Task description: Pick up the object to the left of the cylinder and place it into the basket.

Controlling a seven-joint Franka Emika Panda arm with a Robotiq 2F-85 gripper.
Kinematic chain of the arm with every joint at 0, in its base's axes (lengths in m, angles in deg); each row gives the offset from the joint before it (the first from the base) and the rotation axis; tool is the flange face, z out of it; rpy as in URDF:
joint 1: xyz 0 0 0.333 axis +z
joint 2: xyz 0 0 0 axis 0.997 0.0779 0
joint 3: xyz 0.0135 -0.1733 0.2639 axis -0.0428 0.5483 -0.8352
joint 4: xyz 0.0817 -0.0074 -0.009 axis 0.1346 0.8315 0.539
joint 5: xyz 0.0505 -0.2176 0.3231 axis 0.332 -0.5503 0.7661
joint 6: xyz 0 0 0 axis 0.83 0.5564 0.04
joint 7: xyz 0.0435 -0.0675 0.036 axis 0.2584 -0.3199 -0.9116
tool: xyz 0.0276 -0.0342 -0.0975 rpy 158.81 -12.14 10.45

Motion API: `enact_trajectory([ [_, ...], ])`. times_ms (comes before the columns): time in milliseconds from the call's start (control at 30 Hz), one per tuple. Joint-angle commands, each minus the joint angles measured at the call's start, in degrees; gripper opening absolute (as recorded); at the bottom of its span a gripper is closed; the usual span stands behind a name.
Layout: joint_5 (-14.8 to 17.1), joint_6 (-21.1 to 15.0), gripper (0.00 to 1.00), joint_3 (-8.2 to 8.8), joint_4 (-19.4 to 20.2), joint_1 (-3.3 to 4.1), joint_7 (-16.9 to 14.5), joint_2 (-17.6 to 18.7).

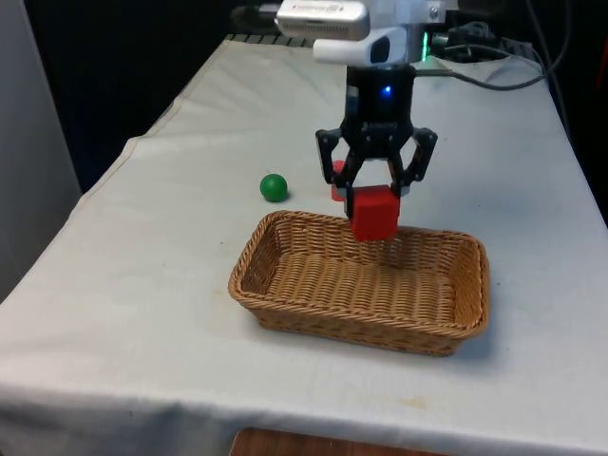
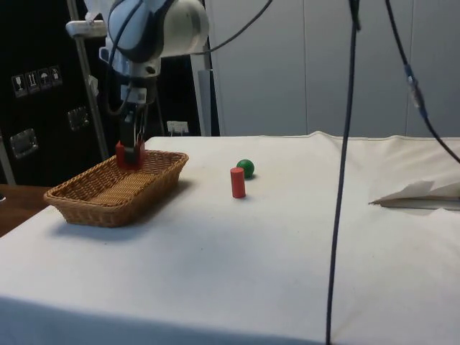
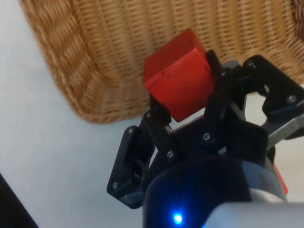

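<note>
In the front view the gripper hangs a little above and right of the frame's centre, its two black fingers clamped on a red block that sits between them. The block is held in the air over the far rim of a wicker basket, which fills the lower middle of that frame on the white tablecloth. Just behind the gripper, partly hidden by it, a red cylinder stands on the cloth, and a green ball lies to the left of it in the frame, apart from the basket. In the side view the gripper is at the left of the frame, the block above the basket near its far end, while the cylinder stands upright near the centre with the ball just behind it. The wrist view shows the block gripped on two opposite sides, with the basket's woven floor beneath it.
</note>
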Motion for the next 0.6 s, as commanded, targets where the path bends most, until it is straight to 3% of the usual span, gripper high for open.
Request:
enact_trajectory([
  [0,0.5,0.7,0.02,-0.52,-1.1,-0.80,-0.6,0.7],
  [233,3.4,2.2,0.02,0.74,-5.3,-1.49,-2.1,4.6],
  [267,3.4,1.8,0.02,1.32,-4.9,-0.86,-1.8,4.6],
  [300,3.9,2.3,0.02,0.86,-5.7,-1.60,-2.3,5.0],
  [467,6.8,3.1,0.02,1.15,-7.6,-2.06,-3.8,7.4],
  [533,7.7,3.4,0.02,1.20,-8.2,-2.12,-4.2,8.1],
  [567,7.3,2.9,0.02,1.78,-7.6,-1.55,-4.0,7.8],
])
